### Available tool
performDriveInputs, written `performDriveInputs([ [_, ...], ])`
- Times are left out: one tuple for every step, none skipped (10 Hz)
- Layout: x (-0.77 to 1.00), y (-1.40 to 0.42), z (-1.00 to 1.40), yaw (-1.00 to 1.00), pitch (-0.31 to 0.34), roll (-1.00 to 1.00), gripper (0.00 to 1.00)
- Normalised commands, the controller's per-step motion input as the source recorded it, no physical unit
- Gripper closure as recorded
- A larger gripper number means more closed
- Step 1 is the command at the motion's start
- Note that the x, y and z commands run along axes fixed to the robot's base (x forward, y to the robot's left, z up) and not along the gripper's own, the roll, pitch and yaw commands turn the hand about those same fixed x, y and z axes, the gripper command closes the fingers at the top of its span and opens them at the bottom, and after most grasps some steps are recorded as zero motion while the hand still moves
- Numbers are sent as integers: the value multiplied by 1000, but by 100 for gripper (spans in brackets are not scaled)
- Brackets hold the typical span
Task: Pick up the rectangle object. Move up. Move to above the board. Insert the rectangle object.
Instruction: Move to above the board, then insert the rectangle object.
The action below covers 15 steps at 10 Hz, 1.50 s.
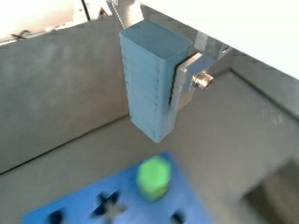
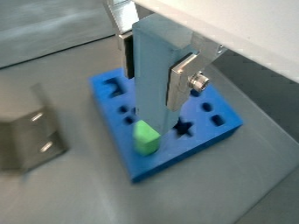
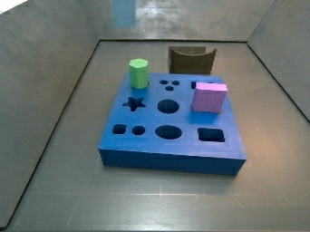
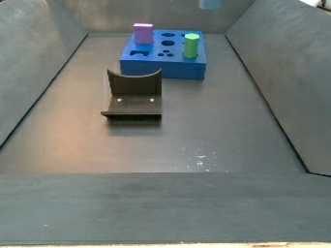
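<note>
My gripper [image 1: 156, 77] is shut on the rectangle object [image 1: 149, 83], a tall light-blue prism that hangs upright between the silver fingers [image 1: 187, 84]; in both wrist views it fills the middle [image 2: 156, 83]. Far below lies the board [image 2: 176, 144], a royal-blue slab with dark cut-outs. In a side view only the prism's lower end [image 3: 122, 11] shows at the upper edge, high above and beyond the board [image 3: 169, 159]. The gripper itself is out of frame in both side views.
A green hexagonal prism [image 3: 138, 74] and a pink block [image 3: 209, 97] stand in the board. The dark fixture [image 3: 190, 60] stands on the floor next to the board [image 4: 132, 97]. Sloping grey walls [image 3: 61, 100] surround the floor.
</note>
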Motion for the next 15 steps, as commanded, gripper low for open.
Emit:
performDriveInputs([
  [434,-1000,-317,-1000,28,87,100],
  [446,-1000,-324,-1000,37,76,100],
  [403,-819,-269,-1000,54,92,100],
  [296,-553,-186,-556,64,62,100],
  [164,-272,-86,-248,54,10,100],
  [116,-190,-45,-165,46,-4,100],
  [0,0,0,0,-20,0,100],
  [37,-231,-20,0,-320,-123,100],
  [386,-440,-74,0,-406,-166,100],
  [623,-571,-220,0,-246,-60,100],
  [729,-560,-206,0,-211,-83,100],
  [923,-574,-266,0,-94,-54,100],
  [963,-509,-166,0,-126,-123,100],
  [929,-457,-149,0,-154,-143,100],
  [920,-471,-217,0,-137,-117,100],
])
